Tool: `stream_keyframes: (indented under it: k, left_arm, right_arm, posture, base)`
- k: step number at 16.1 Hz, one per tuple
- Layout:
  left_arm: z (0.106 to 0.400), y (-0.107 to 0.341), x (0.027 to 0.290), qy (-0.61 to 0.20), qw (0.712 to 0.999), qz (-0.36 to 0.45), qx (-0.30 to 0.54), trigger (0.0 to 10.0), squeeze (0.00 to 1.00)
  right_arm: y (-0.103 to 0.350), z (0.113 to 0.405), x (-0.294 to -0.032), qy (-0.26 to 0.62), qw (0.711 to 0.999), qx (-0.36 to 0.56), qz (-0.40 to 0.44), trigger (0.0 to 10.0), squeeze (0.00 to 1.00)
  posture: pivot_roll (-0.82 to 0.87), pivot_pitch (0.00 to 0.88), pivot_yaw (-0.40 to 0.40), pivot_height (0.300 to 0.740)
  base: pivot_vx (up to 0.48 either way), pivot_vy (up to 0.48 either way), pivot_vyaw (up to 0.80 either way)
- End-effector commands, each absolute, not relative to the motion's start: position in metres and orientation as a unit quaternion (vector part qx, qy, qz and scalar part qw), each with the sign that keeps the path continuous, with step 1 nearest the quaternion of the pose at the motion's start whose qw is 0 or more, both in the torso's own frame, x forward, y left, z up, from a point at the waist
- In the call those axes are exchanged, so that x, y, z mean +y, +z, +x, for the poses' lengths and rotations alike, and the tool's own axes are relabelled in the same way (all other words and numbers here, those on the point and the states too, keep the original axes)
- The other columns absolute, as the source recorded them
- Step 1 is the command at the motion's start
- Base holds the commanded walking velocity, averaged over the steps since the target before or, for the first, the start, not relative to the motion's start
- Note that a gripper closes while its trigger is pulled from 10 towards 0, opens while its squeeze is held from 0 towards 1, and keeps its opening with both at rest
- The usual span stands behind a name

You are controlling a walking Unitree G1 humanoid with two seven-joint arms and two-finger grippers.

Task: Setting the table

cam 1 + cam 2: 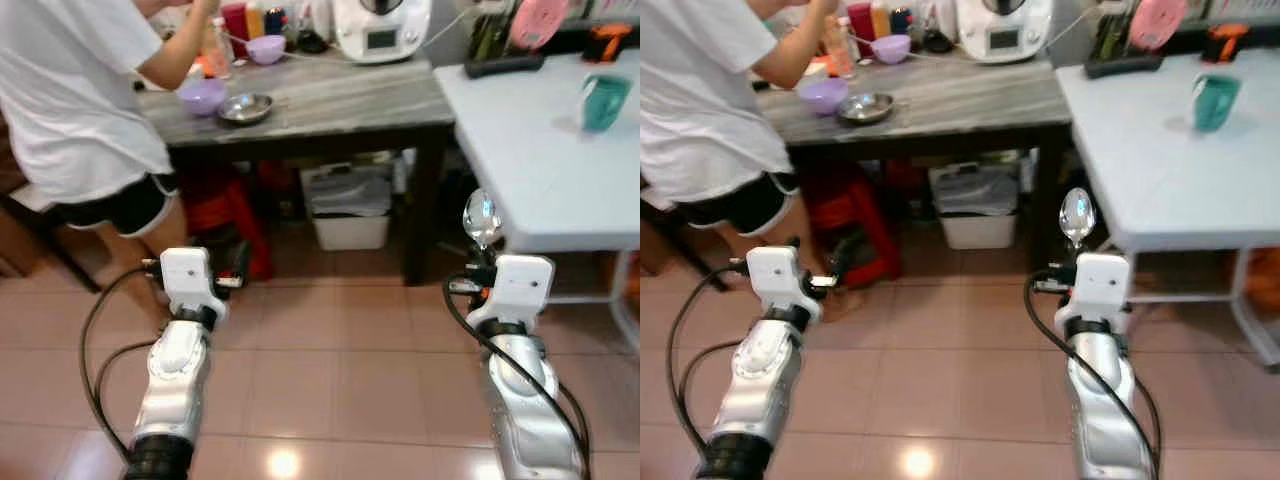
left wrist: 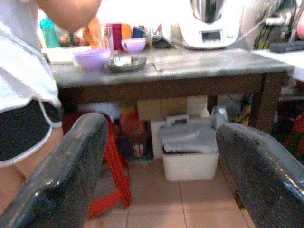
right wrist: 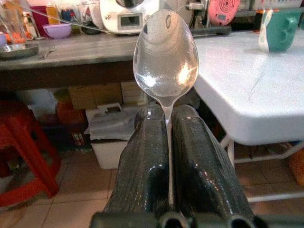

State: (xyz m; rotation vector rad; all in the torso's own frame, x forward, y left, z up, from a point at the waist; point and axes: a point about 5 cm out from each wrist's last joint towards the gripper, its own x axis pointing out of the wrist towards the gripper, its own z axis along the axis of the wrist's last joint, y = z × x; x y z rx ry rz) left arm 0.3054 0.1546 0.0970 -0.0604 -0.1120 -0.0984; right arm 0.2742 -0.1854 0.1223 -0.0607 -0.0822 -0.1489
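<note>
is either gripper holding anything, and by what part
The right gripper holds a spoon by its handle, bowl up. The left gripper is open, holding nothing.

Shiny silver spoon (image 3: 166,57), teal mug (image 1: 604,100) on a white table (image 1: 540,160), purple bowl (image 1: 202,96) on grey-streaked wood counter (image 1: 350,95), red stool (image 2: 114,161)

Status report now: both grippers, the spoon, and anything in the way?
Right gripper shut on spoon, bowl up, short of white table. Left gripper open, empty. Person stands at dark table, left.
</note>
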Motion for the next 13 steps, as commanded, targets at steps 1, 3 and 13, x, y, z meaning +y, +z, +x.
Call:
stream_keyframes:
  k: [1,3,13]
  left_arm:
    - [0.307,0.099,0.156,-0.052,0.997,-0.022,-0.058,10.0,0.0]
    - [0.306,0.099,0.155,-0.06,0.996,-0.031,-0.058,10.0,0.0]
    - [0.303,0.101,0.145,-0.104,0.992,-0.043,-0.065,10.0,0.0]
  right_arm:
    - [0.126,0.275,-0.184,-0.073,0.996,-0.049,-0.025,10.0,0.0]
    - [0.126,0.275,-0.184,-0.072,0.996,-0.049,-0.025,10.0,0.0]
    - [0.128,0.276,-0.183,-0.064,0.996,-0.055,-0.027,10.0,0.0]
  posture:
    - [-0.12,0.019,0.112,0.74]
    - [-0.12,0.018,0.11,0.74]
    - [-0.13,0.011,0.105,0.74]
  base:
    - [0.0,0.337,0.0]
    - [0.0,0.0,0.0]
    - [0.162,0.0,0.12]
